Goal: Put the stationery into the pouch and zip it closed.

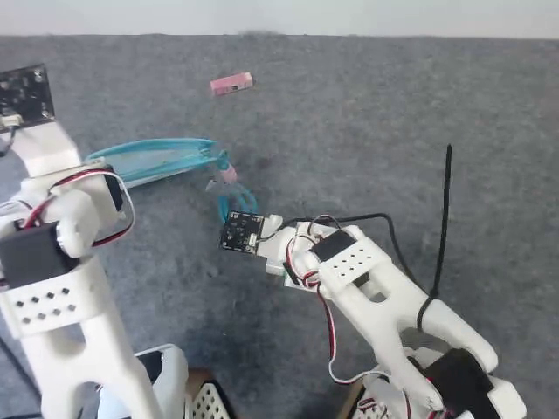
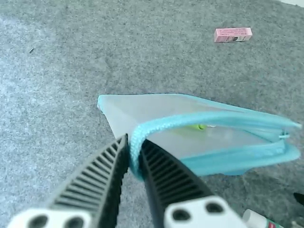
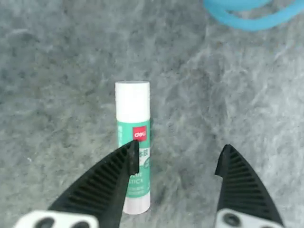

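Teal pouch [image 2: 213,142] between closed left fingers [image 2: 167,183]

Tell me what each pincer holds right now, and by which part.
Left pincer grips the pouch by its teal zipper rim at one end. Right pincer is open over the glue stick, holding nothing.

The desk [image 1: 376,113] has a grey, felt-like covering. Three items lie on it. A pink eraser [image 1: 231,84] lies flat near the far edge, well apart from the other items. A translucent pouch [image 2: 190,137] with turquoise trim rests mid-desk. A white-and-green glue stick [image 3: 134,118] lies flat near the pouch, not touching it.
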Motion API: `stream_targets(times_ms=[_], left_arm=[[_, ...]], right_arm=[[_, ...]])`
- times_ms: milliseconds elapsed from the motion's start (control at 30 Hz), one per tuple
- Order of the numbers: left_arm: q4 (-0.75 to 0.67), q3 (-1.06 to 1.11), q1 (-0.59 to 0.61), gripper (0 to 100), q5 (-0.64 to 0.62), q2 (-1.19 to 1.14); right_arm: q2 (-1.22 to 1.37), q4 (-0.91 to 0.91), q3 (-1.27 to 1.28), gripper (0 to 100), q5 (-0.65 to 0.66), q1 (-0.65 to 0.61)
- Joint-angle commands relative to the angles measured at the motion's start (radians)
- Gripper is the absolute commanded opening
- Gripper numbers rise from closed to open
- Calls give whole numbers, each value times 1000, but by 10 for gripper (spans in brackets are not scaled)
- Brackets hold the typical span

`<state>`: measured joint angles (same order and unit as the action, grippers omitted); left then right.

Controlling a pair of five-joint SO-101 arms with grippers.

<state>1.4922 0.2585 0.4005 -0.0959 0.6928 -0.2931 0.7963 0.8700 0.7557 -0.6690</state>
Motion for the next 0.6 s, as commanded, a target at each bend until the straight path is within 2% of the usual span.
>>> stream_targets(times_ms=[0,167,400,567], left_arm=[[-8,-4,9,12,6,8],[-8,-4,9,12,6,8],[-8,-4,9,12,6,8],[-8,-4,9,12,6,8]], right_arm=[[-13,19,-44,271,15,-36],[4,87,-54,350,17,-94],[117,91,-57,353,11,-137],[145,81,-57,219,14,-137]])
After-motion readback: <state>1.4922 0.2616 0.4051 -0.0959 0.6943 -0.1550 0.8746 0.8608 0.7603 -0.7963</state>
